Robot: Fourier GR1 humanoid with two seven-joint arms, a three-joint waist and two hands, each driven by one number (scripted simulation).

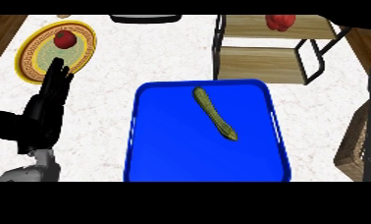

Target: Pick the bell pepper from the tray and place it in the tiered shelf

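Observation:
A red bell pepper (280, 21) sits on the top level of the wooden tiered shelf (261, 63) at the upper right. The blue tray (159, 139) lies in the middle and holds only a long green cucumber (214, 113). My left hand (45, 107) rests open at the left edge, fingers pointing up, apart from the tray. A black shape (354, 20) shows at the top right corner just right of the pepper. It looks like part of my right hand, and most of it is cut off by the view's edge.
A yellow-rimmed plate (33, 58) at the upper left holds a red fruit (65, 39). A dark pan (145, 18) sits at the far edge. A wicker basket (357, 144) stands at the right edge. White counter lies between the plate and the tray.

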